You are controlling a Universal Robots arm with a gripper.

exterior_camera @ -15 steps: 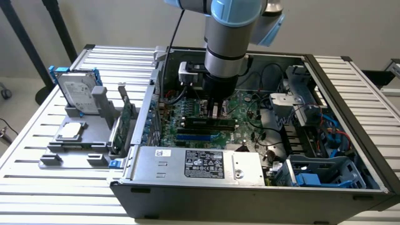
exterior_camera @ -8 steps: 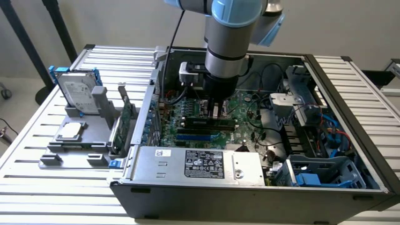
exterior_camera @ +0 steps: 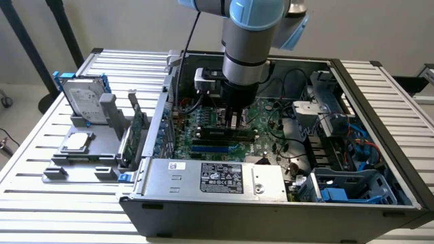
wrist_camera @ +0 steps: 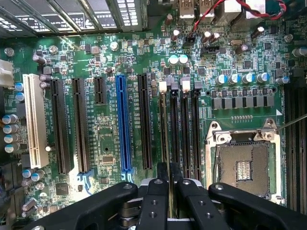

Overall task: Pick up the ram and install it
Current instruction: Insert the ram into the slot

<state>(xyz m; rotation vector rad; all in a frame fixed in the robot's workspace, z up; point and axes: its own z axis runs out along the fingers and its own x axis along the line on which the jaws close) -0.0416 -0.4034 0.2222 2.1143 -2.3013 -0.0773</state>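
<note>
- The gripper [wrist_camera: 163, 184] hangs low over the motherboard [wrist_camera: 110, 120] inside the open computer case [exterior_camera: 271, 213]. Its two black fingers [wrist_camera: 154, 201] are drawn close together, with only a thin gap between them.
- In that gap the wrist view shows a thin edge running forward from the fingertips into the memory slots [wrist_camera: 180, 129]. This looks like the ram [wrist_camera: 164, 143] seen edge-on, clamped between the fingers and standing in the slot. I cannot tell whether it is fully seated.
- In the exterior view the gripper [exterior_camera: 234, 121] points straight down at the middle of the board. A long dark stick lies just below it, beside a blue slot [exterior_camera: 210, 150]. I cannot tell whether that stick is the ram or an empty slot.
- Beside the memory slots sits the bare square processor socket [wrist_camera: 244, 165] in its metal frame.
- On the other side are a blue slot [wrist_camera: 122, 127], several black slots [wrist_camera: 79, 124] and a white slot [wrist_camera: 33, 120].
- A grey power supply [exterior_camera: 217, 178] with a label lies across the near side of the case.
- Outside the case, toward the exterior view's left, a grey rack [exterior_camera: 85, 152] on the slatted table [exterior_camera: 40, 203] holds a silver hard drive [exterior_camera: 85, 99] and a green card [exterior_camera: 139, 122] standing upright.
</note>
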